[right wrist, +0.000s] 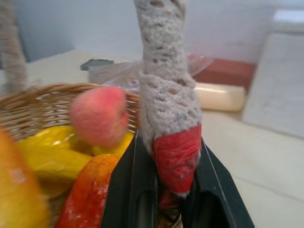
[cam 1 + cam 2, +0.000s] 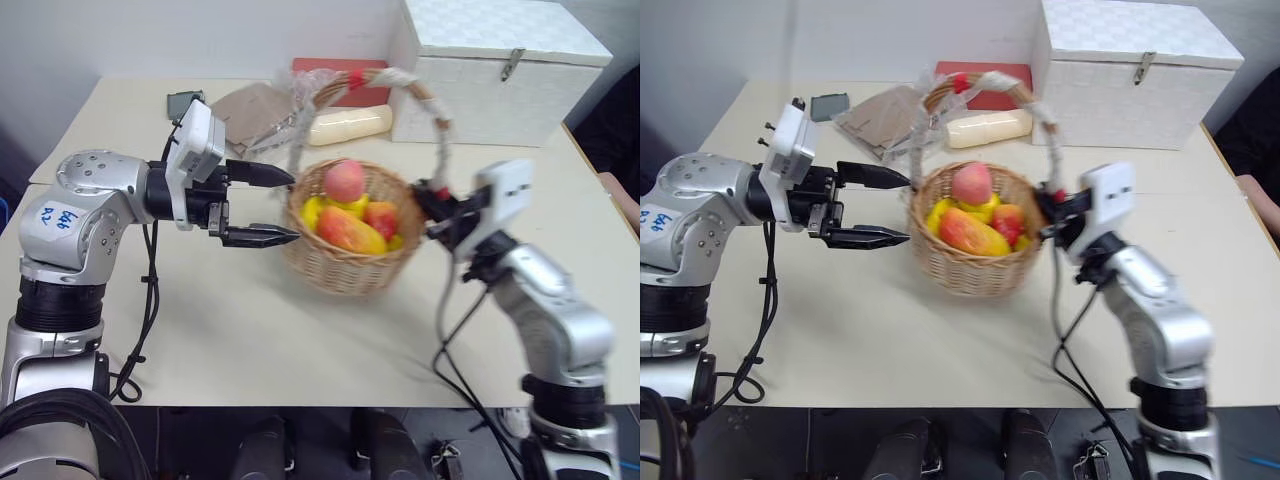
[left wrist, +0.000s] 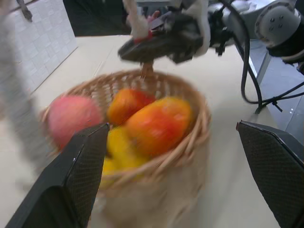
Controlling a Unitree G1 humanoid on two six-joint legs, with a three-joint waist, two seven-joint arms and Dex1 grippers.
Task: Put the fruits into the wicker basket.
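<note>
The wicker basket stands mid-table with its tall wrapped handle arching over it. Inside lie the fruits: a pink peach on top, a long yellow-and-red mango and a smaller red-orange mango, resting on something yellow. My right gripper is at the basket's right rim, shut on the red-taped foot of the handle. Just outside the left rim, my left gripper is level and open, pointing at the basket with nothing between its fingers.
A white box stands at the back right. Behind the basket are a red box, a cream packet, a brown bag in clear plastic and a small dark device. The table's front edge runs close below.
</note>
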